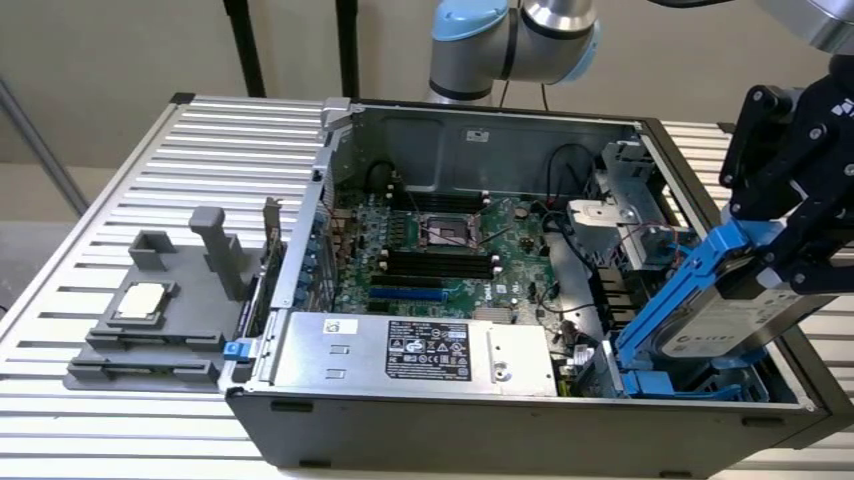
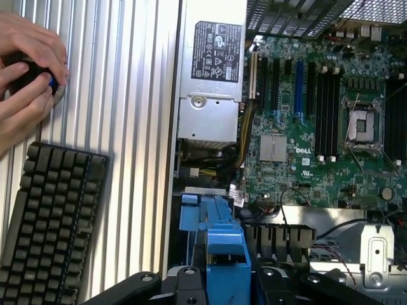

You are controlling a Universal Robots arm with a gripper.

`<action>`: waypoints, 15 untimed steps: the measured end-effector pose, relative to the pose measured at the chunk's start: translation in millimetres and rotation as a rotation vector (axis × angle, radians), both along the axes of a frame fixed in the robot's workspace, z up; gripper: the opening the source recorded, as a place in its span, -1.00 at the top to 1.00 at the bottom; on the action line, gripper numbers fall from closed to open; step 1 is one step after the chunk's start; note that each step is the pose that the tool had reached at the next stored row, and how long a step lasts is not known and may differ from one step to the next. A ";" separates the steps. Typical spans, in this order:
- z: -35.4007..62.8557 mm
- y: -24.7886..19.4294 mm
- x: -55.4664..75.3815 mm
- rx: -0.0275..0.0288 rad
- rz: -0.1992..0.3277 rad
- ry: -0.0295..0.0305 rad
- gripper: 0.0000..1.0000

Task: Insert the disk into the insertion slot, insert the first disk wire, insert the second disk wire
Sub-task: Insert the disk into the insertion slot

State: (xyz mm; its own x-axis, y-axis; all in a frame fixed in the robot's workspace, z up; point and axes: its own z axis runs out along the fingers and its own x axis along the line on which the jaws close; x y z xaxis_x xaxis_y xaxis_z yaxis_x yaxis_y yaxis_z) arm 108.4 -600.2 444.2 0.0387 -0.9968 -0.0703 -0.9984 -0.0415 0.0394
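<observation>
- Hand: closed on the disk, gripping its upper end. Black fingers clamp either side.
- Disk: silver-grey w/ white label, in blue carrier frame. Held off the worktop, steeply tilted, at the exterior view's right edge of the open PC case.
- Disk's lower end dips into the case's near corner, at the insertion slot. Not lying flat. Cannot tell if it touches the slot.
- Slot: grey cage w/ blue tabs, beside the power-supply box, on the exterior view's right of it.
- Wrist view: carrier frame sits between the hand's black fingers, w/ motherboard and PSU beyond it.
- Motherboard: exposed, CPU socket visible, black cables loose near the cage.
- Grey fixture on worktop, exterior view's left of case, carrying a small square chip.
- Wrist view: keyboard on worktop beside the case; a person's hands near it, cupping a small dark object w/ a blue part.
- Robot arm joint behind the case.
</observation>
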 end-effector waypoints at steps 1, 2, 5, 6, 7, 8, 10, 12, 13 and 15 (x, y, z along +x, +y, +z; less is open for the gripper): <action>-0.2 0.0 0.2 0.0001 0.001 0.0000 0.35; -0.4 0.0 0.3 0.0002 0.002 0.0000 0.35; -1.4 0.0 0.5 0.0005 0.005 0.0000 0.35; -1.8 0.0 0.5 0.0007 0.006 0.0000 0.35; -2.2 0.0 0.6 0.0010 0.007 0.0000 0.35; -2.6 0.0 0.6 0.0012 0.008 0.0000 0.35; -3.2 0.0 0.6 0.0020 0.010 0.0000 0.35; -3.9 0.0 0.7 0.0031 0.011 0.0000 0.35; -4.3 0.0 0.7 0.0038 0.012 0.0000 0.35; -5.0 0.0 0.8 0.0053 0.013 0.0000 0.35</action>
State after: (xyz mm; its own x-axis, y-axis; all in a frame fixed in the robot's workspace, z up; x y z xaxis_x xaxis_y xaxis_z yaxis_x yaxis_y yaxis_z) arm 109.2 -600.2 439.2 0.0518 -0.9958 -0.0756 -0.9977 -0.0549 0.0391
